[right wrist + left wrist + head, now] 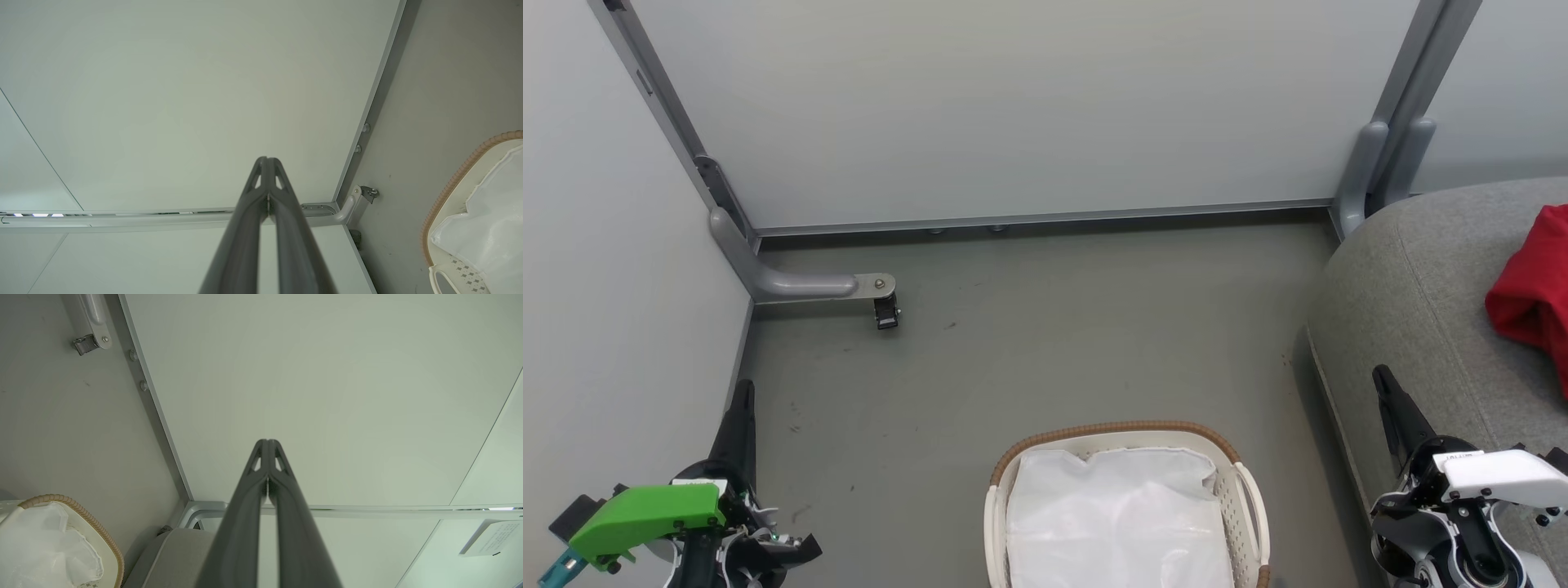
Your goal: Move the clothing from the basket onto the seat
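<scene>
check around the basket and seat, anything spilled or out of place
Nothing stands out. The basket stands upright on the floor with its white liner inside, and the red clothing lies on the grey seat.

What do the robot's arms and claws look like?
Each claw is two long, thin dark-grey fingers with little triangle holes near the tips. The left claw has a bright green cover behind it; the right claw has a white cover.

Grey floor (1054,343), pale partition panels (1013,106), a caster foot (879,287), perhaps a notice (490,537).
</scene>
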{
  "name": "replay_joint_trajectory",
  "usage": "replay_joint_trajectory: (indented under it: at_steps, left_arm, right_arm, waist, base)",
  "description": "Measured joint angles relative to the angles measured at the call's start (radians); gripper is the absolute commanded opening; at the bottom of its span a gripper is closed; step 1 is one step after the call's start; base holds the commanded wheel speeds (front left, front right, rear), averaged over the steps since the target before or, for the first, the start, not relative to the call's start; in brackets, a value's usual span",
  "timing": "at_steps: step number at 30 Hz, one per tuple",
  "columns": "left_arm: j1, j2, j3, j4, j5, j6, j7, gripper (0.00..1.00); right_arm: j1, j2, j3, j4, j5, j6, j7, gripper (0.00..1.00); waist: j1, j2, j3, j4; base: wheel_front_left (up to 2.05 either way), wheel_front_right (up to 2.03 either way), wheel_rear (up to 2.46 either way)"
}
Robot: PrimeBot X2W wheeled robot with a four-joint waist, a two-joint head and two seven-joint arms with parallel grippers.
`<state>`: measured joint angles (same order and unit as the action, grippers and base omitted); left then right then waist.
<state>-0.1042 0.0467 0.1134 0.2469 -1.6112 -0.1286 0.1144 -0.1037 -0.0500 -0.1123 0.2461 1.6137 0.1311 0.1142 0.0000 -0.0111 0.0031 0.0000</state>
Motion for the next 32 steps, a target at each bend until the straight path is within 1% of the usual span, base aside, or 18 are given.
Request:
replay_joint_trajectory:
  at_steps: [32]
  left_arm:
    - [0.0,0.0,0.0,0.0,0.0,0.0,0.0,0.0]
  right_arm:
    - [0.0,0.0,-0.001,0.0,0.0,0.0,0.0,0.0]
  waist:
    - [0.0,0.0,0.0,0.0]
  base:
    - [0.0,0.0,0.0]
